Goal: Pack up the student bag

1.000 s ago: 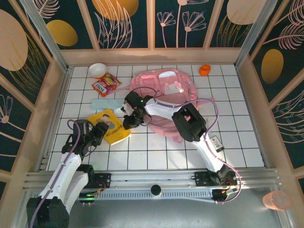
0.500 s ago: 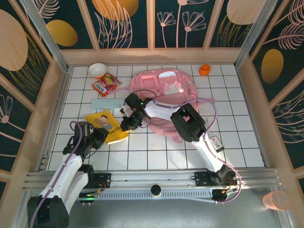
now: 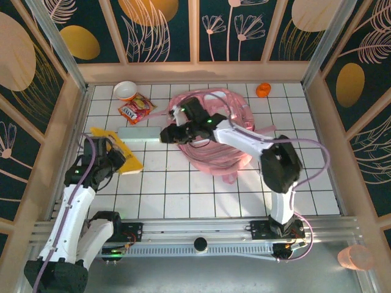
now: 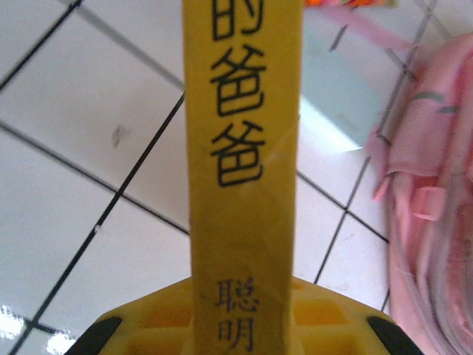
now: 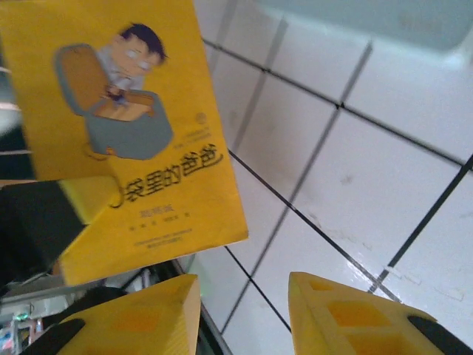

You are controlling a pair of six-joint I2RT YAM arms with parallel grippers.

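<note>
Left wrist: left gripper (image 3: 113,157) clamps yellow book (image 4: 240,148) by spine, left of pink backpack (image 3: 215,160).
Right gripper (image 5: 240,296): parted, empty.
Risk: narrow pinch, book could slip.

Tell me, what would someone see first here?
The big pink student bag in the middle of the white tiled table grabs the eye. Next is the bright yellow book with a cartoon cover, pinched in the left tool and held up at the table's left side. The right tool hangs open by the bag's left edge.
</note>
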